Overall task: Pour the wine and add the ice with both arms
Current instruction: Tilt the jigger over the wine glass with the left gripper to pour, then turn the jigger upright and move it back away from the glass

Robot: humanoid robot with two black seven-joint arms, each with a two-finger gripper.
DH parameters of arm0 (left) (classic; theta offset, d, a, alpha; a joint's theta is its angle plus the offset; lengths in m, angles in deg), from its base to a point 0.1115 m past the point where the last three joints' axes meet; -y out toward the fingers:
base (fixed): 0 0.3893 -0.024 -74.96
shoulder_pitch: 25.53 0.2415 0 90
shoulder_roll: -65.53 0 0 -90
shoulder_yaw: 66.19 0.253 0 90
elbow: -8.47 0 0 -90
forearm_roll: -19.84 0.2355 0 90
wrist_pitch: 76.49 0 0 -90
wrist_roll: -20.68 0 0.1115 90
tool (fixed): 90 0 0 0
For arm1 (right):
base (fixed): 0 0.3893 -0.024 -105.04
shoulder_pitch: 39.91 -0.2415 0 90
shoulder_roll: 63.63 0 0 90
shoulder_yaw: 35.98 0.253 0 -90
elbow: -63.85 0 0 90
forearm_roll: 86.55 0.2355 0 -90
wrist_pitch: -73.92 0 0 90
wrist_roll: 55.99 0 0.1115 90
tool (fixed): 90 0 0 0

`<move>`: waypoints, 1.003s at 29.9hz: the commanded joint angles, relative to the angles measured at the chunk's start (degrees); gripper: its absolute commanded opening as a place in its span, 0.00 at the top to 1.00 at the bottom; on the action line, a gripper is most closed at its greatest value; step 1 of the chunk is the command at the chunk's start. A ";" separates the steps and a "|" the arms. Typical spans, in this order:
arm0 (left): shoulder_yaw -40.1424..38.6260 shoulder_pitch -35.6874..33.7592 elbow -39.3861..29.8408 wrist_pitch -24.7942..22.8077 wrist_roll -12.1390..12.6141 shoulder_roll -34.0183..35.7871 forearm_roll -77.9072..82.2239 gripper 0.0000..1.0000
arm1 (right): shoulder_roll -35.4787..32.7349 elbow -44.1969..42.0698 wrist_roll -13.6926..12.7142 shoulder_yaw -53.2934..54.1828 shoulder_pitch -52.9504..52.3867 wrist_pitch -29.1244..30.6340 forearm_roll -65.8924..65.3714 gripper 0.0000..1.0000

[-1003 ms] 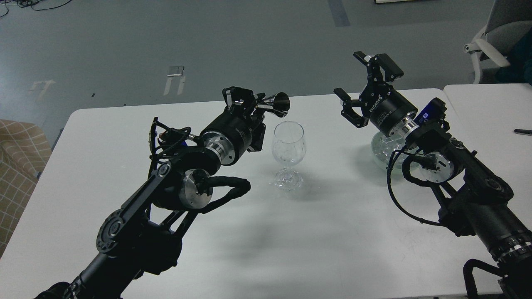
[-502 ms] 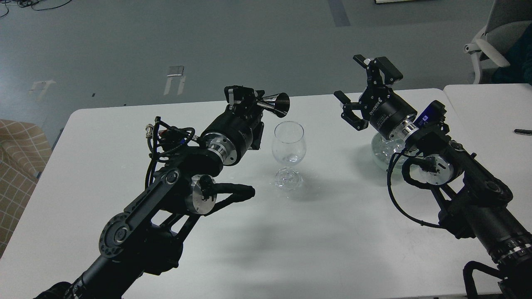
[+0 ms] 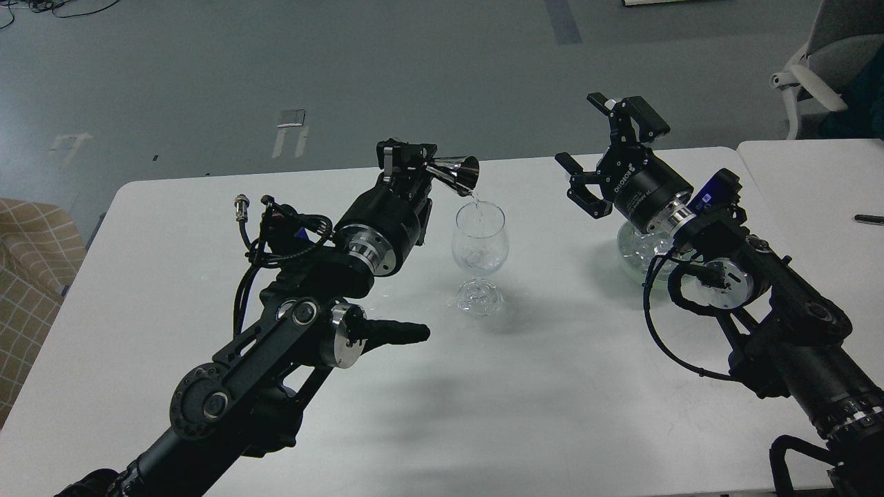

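Note:
My left gripper (image 3: 414,162) is shut on a small steel jigger (image 3: 456,172), tipped on its side with its mouth over the rim of the clear wine glass (image 3: 480,241). A thin stream of clear wine (image 3: 475,201) runs from the jigger into the glass, and a little liquid sits in the bowl. The glass stands upright at the table's middle. My right gripper (image 3: 601,148) is open and empty, raised above the pale green bowl (image 3: 632,248) holding the clear ice cubes, which my right arm partly hides.
The white table (image 3: 442,386) ends near the back behind both grippers. A second white table (image 3: 815,179) stands at the right with a black pen (image 3: 868,219) on it. An office chair (image 3: 822,69) is at the back right.
My left gripper has rolled and tipped the jigger further down over the glass, and liquid has started running into the glass. My right gripper has barely moved.

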 commanded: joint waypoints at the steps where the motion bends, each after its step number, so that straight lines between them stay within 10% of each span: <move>1: 1.42 0.07 -0.08 0.00 -0.07 0.50 1.69 1.00 | 0.02 0.01 0.00 0.00 0.00 0.01 0.04 0.00; 22: 6.35 0.07 0.00 0.00 0.63 2.09 17.26 1.00 | 0.28 -0.08 0.00 -0.09 0.53 0.09 -0.58 0.00; 30: -13.12 -1.07 -2.45 0.00 3.35 1.82 -8.35 1.00 | 0.20 0.01 0.00 0.00 0.79 0.01 -0.67 0.00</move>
